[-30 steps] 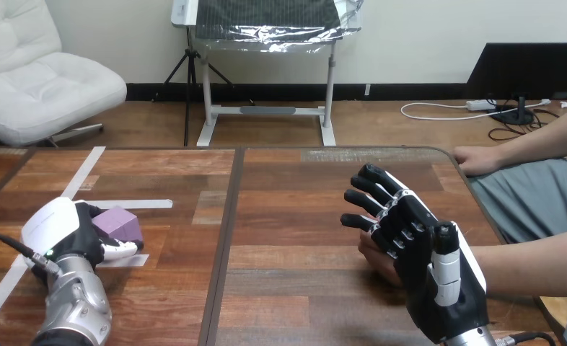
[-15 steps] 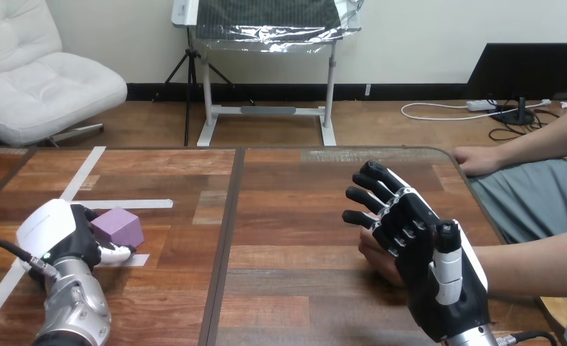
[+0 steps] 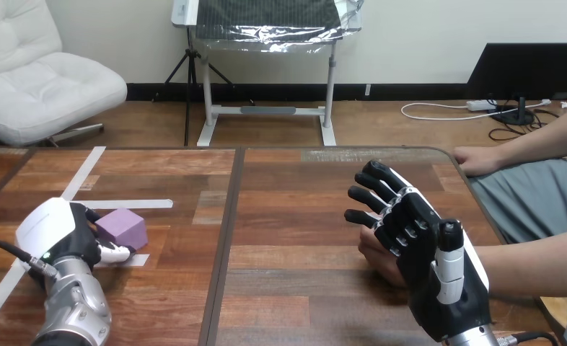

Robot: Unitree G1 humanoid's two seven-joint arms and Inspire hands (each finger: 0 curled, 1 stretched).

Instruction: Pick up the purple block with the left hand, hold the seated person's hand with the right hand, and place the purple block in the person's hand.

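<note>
One purple block (image 3: 120,228), one left hand (image 3: 58,229), one right hand (image 3: 428,263), the person's two hands (image 3: 475,160) (image 3: 374,256), one table (image 3: 288,209).

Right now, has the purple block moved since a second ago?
Yes, slightly: the purple block, at the left hand's fingertips, sits lower and flatter, farther below the white tape strip.

At the table's (image 3: 288,216) 8 o'clock, the left hand (image 3: 55,231) covers the block's (image 3: 124,228) left side, with thumb and fingers around it. Its palm is out of sight behind the white shell. At 4 o'clock the right hand (image 3: 428,259), fingers spread straight, hides most of the person's hand (image 3: 372,256); whether the two touch cannot be told. The person's forearm (image 3: 533,263) runs off the right edge. The left forearm (image 3: 75,310) and right forearm (image 3: 475,336) are cut by the bottom edge.
</note>
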